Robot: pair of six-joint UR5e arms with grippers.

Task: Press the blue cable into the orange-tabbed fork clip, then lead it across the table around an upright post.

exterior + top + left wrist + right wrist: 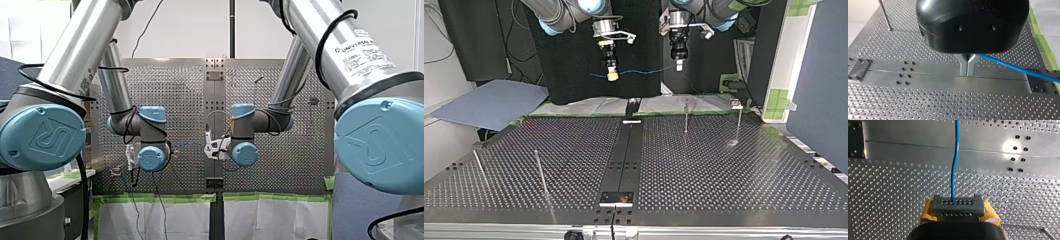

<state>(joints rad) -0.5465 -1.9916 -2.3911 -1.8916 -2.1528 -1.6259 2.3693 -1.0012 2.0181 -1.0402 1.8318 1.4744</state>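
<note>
Blue cable (644,71) spans mid-air above table (724,170) between left gripper (967,65) and right gripper (957,203), both clamped on it, left apparently near the base of its fingers; likely light, limp, slick, so best held near the stretch to seat.

Close wrist views, shared blue cable (1008,65)

Left hand (967,73) raised, right hand (957,203) raised, both pinching blue cable (955,162)

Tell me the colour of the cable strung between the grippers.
The cable is blue, clearest in the right wrist view.
</note>
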